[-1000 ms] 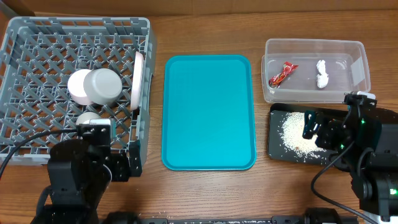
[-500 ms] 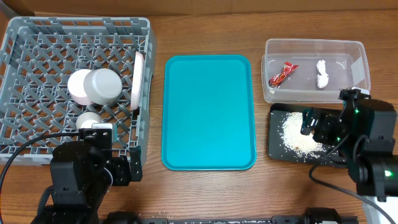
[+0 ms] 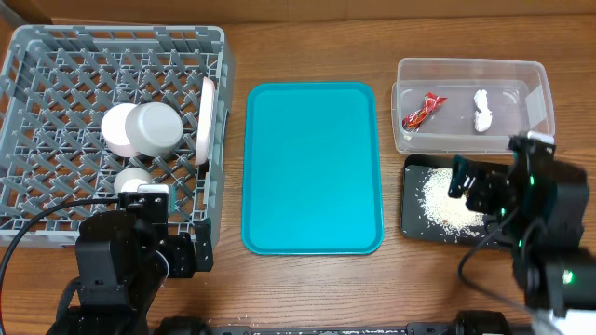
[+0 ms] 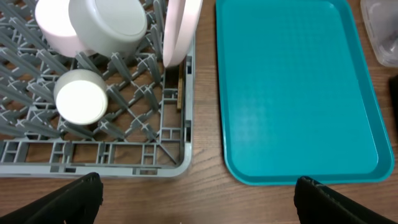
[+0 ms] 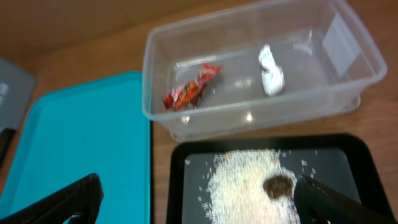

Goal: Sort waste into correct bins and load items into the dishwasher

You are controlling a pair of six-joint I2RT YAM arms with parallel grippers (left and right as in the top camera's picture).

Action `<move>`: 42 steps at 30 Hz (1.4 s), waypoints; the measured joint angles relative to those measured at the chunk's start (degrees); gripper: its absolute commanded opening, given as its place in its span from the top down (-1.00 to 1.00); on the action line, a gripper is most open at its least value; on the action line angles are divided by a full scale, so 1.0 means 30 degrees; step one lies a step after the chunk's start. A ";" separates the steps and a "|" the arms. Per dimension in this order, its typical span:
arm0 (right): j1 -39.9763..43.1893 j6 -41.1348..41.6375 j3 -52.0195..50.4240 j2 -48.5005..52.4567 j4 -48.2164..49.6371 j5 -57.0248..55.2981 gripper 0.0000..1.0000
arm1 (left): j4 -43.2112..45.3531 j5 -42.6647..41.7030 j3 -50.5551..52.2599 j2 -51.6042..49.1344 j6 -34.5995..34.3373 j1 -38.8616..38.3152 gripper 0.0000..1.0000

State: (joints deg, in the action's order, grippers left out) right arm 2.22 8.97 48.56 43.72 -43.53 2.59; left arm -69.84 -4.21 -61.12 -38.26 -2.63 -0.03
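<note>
The grey dish rack (image 3: 56, 56) holds two white bowls (image 3: 154, 128), a small cup (image 3: 130, 179) and a plate (image 3: 207, 119) standing on edge. The clear tub (image 3: 470, 65) holds the red wrapper (image 3: 424, 109) and the white tissue (image 3: 481, 110). The black tray (image 3: 414, 219) holds beige food scraps (image 3: 442, 200) with a brown lump (image 5: 278, 185). My left gripper (image 4: 199, 202) is open and empty over the front edge of the rack (image 4: 124, 152). My right gripper (image 5: 199, 199) is open and empty above the black tray (image 5: 180, 186).
The teal serving tray (image 3: 312, 167) lies bare in the middle, between the rack and the bins. The tub stands directly behind the black tray. Both arm bases sit at the table's front edge.
My right gripper has shifted slightly away over the black tray. The left arm has drawn back a little toward the front edge. No object has moved.
</note>
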 measured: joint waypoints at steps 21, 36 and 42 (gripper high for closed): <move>-0.1523 -0.0991 -1.1956 -1.1213 1.4739 0.0036 -1.00 | -0.0007 0.0000 0.0007 0.0000 0.0000 0.0000 -0.99; -0.1413 -0.1064 -1.5817 -1.4382 1.3682 0.0000 -1.00 | 0.0000 0.0000 0.0007 0.0000 0.0000 0.0000 -1.00; -0.1377 -0.1064 -1.5832 -1.4309 1.2794 -0.0036 -1.00 | -0.0007 0.0000 0.0007 0.0000 0.0000 0.0000 -1.00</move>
State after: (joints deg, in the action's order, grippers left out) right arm -1.91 5.78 1.06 0.80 -5.15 2.48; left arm -69.87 -4.21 -61.10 -38.26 -2.63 -0.03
